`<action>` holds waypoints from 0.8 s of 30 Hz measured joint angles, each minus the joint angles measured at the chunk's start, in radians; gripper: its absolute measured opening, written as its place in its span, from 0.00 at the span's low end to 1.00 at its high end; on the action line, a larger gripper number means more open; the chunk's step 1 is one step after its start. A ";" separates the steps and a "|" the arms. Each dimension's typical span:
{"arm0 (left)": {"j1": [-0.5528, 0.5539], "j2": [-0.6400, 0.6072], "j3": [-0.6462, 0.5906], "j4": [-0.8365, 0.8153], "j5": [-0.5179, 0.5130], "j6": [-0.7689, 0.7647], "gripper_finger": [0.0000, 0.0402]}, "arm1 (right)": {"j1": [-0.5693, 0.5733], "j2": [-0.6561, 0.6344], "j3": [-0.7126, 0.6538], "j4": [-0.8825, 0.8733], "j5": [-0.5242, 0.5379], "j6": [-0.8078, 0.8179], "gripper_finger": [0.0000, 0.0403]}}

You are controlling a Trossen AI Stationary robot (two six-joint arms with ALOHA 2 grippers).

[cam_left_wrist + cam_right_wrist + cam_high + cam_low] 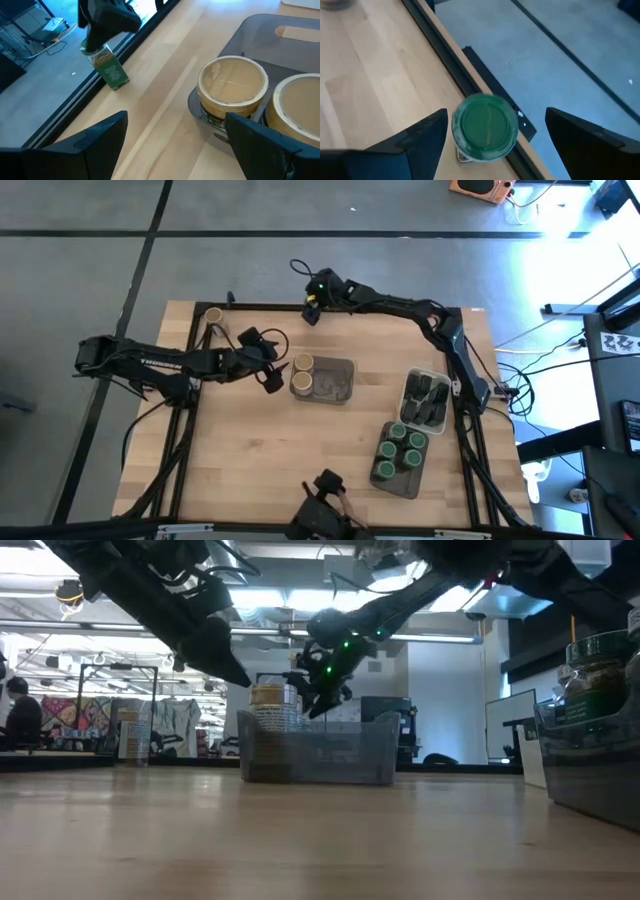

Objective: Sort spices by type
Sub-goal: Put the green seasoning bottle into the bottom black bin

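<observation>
1. Hovering over the far edge of the table, the right gripper (490, 145) has its fingers spread wide on either side of a green-lidded jar (486, 125). No contact that I can see, so it's got hold of nothing.
2. That jar stands upright right at the table's black edge rail (470, 80), directly under the right gripper. From the left wrist view you can see its green label (114, 74) with the right arm's dark gripper sitting just above the lid.
3. Left gripper (268, 367) is also wide open and empty. It sits just beside the grey tray (335, 380), with two tan-lidded jars (232, 90) right ahead of its fingers at the tray's near end.
4. One more tan-lidded jar (213, 316) stands alone at the far corner of the table, behind the left gripper and well apart from it.
5. Over past the right arm's elbow: a white tray (411, 383) holding small dark tins (426, 398), and beside it a dark tray (404, 485) with five green-lidded jars (402, 451) packed together. Both are well apart from either gripper.
</observation>
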 joint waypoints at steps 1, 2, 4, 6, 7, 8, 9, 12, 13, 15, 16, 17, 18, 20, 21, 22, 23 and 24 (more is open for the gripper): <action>-0.001 0.000 0.000 0.000 0.000 0.000 0.83 | -0.004 0.006 0.000 -0.003 0.000 0.005 0.83; -0.002 0.000 0.000 -0.001 0.001 -0.001 0.83 | -0.005 0.013 0.000 -0.002 -0.001 0.009 0.83; -0.003 0.000 0.000 0.000 0.001 -0.004 0.83 | -0.010 0.021 0.000 -0.004 -0.015 0.016 0.83; -0.004 0.000 0.000 0.000 0.001 -0.005 0.83 | -0.012 0.030 0.000 0.007 -0.016 0.017 0.83; -0.004 0.000 0.000 0.000 0.001 -0.006 0.83 | -0.015 0.031 0.000 0.007 -0.016 0.017 0.83; -0.004 0.000 0.000 -0.001 0.001 -0.006 0.83 | -0.017 0.032 0.000 0.005 -0.017 0.018 0.83; -0.004 0.000 0.000 0.000 0.001 -0.007 0.83 | -0.018 0.032 0.000 0.009 -0.017 0.017 0.83; -0.004 0.000 0.000 -0.001 0.001 -0.013 0.83 | -0.018 0.032 0.000 0.029 -0.027 0.018 0.80; -0.004 0.000 0.000 -0.001 0.001 -0.014 0.83 | -0.019 0.032 0.000 0.030 -0.033 0.018 0.77; -0.004 0.000 0.000 -0.001 0.001 -0.018 0.83 | -0.021 0.032 0.000 0.029 -0.034 0.018 0.71; -0.004 0.000 0.000 -0.001 0.001 -0.021 0.83 | -0.022 0.036 0.000 0.031 -0.035 0.018 0.67; -0.004 0.000 0.000 -0.001 0.001 -0.021 0.83 | -0.022 0.041 0.001 0.035 -0.037 0.018 0.63; -0.004 0.000 0.000 -0.001 0.001 -0.021 0.83 | -0.022 0.044 0.001 0.030 -0.041 0.020 0.59; -0.004 0.000 0.000 -0.001 0.001 -0.021 0.83 | -0.022 0.052 0.001 0.027 -0.045 0.021 0.52; -0.004 0.000 0.000 -0.001 0.001 -0.021 0.83 | -0.022 0.054 0.003 0.034 -0.049 0.019 0.52; -0.004 0.000 0.000 -0.001 0.001 -0.021 0.83 | -0.023 0.055 0.003 0.034 -0.053 0.017 0.52; -0.004 0.000 0.000 -0.001 0.001 -0.021 0.83 | -0.023 0.055 0.003 0.031 -0.059 0.013 0.52; -0.004 0.000 0.000 -0.001 0.002 -0.021 0.83 | -0.023 0.054 0.003 0.031 -0.062 0.006 0.52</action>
